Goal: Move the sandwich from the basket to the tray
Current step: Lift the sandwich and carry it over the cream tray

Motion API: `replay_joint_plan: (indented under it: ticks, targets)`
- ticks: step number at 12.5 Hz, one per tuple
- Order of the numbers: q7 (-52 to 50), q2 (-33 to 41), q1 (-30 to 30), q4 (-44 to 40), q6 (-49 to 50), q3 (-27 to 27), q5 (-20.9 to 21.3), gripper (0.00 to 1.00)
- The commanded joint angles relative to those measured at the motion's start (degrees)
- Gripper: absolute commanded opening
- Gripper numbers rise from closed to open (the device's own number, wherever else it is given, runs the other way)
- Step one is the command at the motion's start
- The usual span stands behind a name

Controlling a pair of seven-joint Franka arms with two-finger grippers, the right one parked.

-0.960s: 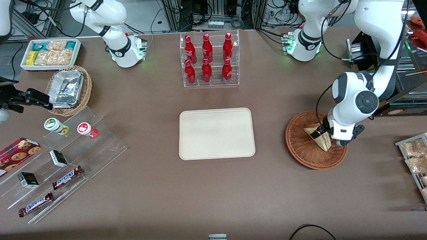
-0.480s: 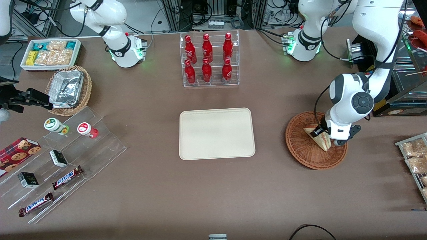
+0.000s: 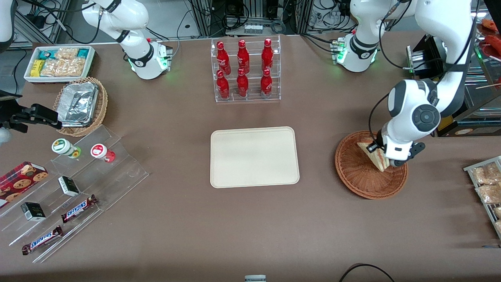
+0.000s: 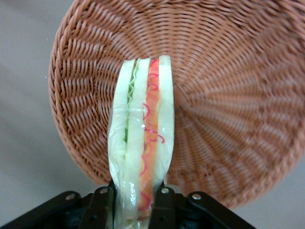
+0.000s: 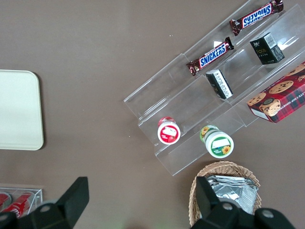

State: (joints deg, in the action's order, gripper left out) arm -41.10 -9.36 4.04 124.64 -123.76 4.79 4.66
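Gripping only the sandwich's (image 4: 141, 138) narrow end, your gripper (image 4: 135, 202) holds it in the basket (image 3: 358, 178); the jaws are closed on it, not yet lifted clear; the soft wedge could slip before reaching the tray (image 3: 254, 156)

**Brown table, cluttered lab at the edges**

So the whole scene sits on one big table (image 3: 176, 219) with a matte brown top, evenly lit, only soft shadows under stuff. Along the edge farthest from the front camera there's a metal frame rack (image 3: 250, 15) with loads of black cables (image 3: 235, 11) hanging and a power strip. Toward the working arm's end there's a dark glass-fronted cabinet (image 3: 475, 102). Floor past the table looks light grey.
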Motion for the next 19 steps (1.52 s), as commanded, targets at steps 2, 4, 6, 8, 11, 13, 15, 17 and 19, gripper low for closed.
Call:
replay_joint_plan:
  ticks: [2, 4, 6, 8, 11, 13, 15, 17, 19]
  targets:
    - [1.37, 0.13, 7.28, -5.89, 5.28, 0.31, 1.23, 0.00]
    - [1.38, -1.44, 12.20, -8.78, 5.28, 0.31, 0.62, 0.00]
    - [1.38, -5.30, 17.38, -14.30, 6.15, 0.40, -1.48, 0.00]
    - [1.55, -11.00, 21.00, -21.68, 9.31, 0.75, -2.28, 0.00]
    - [2.52, -18.39, 22.24, -30.83, 10.20, 5.83, -4.21, 0.00]
    - [1.12, -24.18, 23.46, -37.42, 11.77, 8.83, -4.57, 0.00]
    - [-0.99, -28.94, 26.62, -43.14, 13.10, 8.93, -4.40, 0.00]
    - [-2.13, -32.37, 28.65, -46.66, 12.93, 8.93, -4.22, 0.00]
    - [-5.29, -36.06, 29.97, -50.53, 12.75, 8.84, -3.87, 0.00]
